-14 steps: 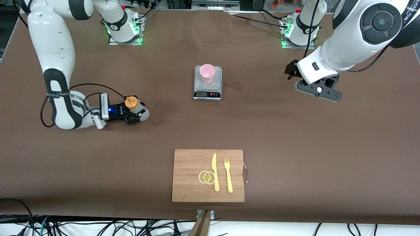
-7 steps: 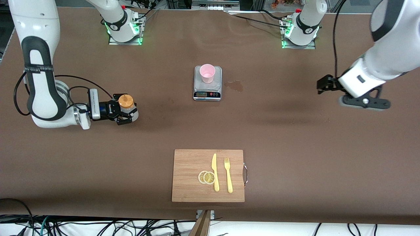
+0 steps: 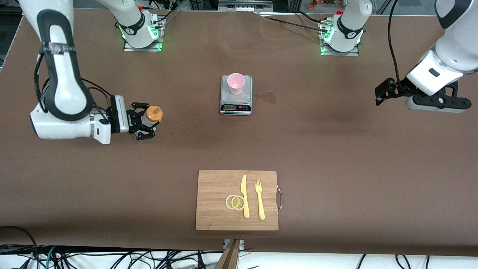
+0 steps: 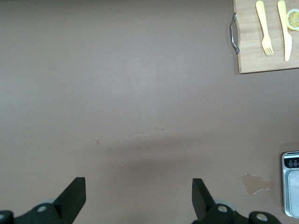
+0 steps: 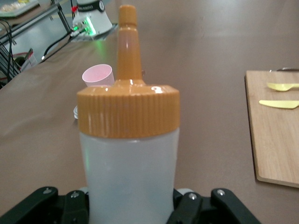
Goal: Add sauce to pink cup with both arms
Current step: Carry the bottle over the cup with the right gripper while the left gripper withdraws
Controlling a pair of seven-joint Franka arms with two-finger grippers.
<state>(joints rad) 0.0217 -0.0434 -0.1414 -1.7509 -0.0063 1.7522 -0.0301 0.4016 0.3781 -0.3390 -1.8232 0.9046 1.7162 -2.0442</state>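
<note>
The sauce bottle [image 3: 152,115], frosted white with an orange nozzle cap, is held in the air toward the right arm's end of the table. My right gripper [image 3: 146,123] is shut on its body from the side. In the right wrist view the sauce bottle [image 5: 128,177] fills the middle, with the pink cup [image 5: 98,75] small past its cap. The pink cup [image 3: 236,83] stands on a small scale [image 3: 236,102] at mid-table. My left gripper [image 3: 381,93] hangs open and holds nothing, over bare table toward the left arm's end. Its fingertips [image 4: 74,196] are spread wide.
A wooden cutting board [image 3: 213,213] lies nearer the front camera, holding a yellow knife [image 3: 244,196], a yellow fork [image 3: 259,200] and lemon slices [image 3: 235,202]. A wet stain [image 3: 267,98] marks the table beside the scale. Two arm bases stand farther from the front camera than the scale.
My right gripper has shut on the sauce bottle, and its arm has shifted. My left arm has swung away from the scale toward its own end of the table, still open.
</note>
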